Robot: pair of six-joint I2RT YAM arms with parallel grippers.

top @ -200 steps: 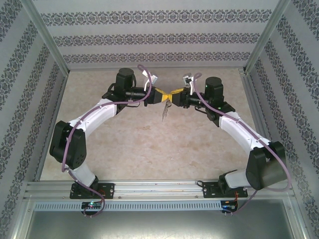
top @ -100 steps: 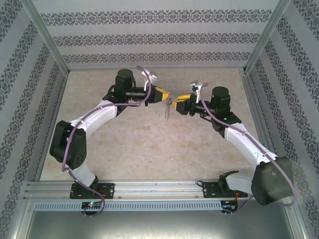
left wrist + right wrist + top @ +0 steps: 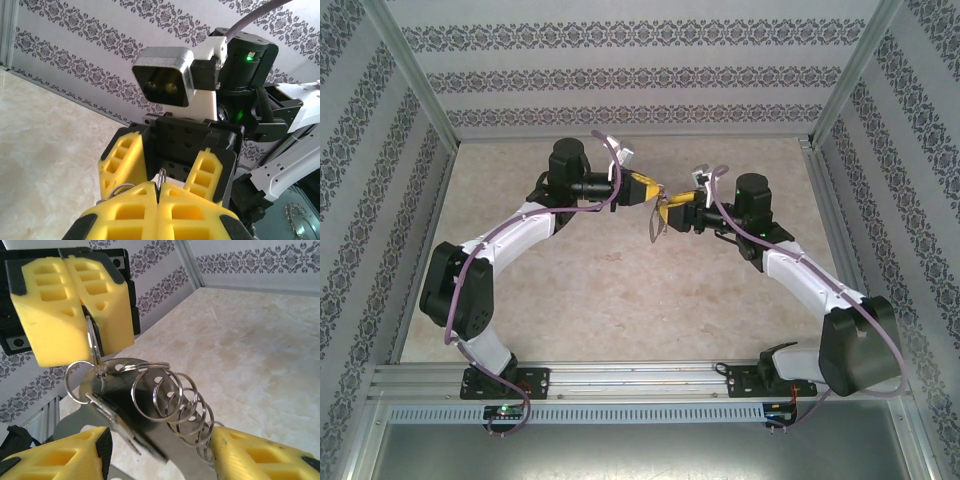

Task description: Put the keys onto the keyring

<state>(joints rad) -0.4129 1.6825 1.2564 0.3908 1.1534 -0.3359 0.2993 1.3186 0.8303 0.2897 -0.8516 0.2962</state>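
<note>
Top: left claw (image 3: 655, 192) and right claw (image 3: 669, 208) nearly tip to tip above the desk (image 3: 620, 290), keyring (image 3: 653, 225) dangling between them | Left wrist: left claw clamped together on keyring (image 3: 161, 177) | Right wrist: right claw (image 3: 160, 460) spread apart, chain (image 3: 175, 400) between its fingers; blurred blade beside it, possibly the key (image 3: 117, 426)

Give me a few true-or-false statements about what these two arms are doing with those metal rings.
1. The jaws of the left gripper are shut on the keyring. True.
2. The jaws of the right gripper are clamped shut. False: they stand apart, either side of the chain of rings.
3. The keyring lies flat on the table. False: it hangs in the air from the left gripper.
4. Several rings link into a chain. True.
</note>
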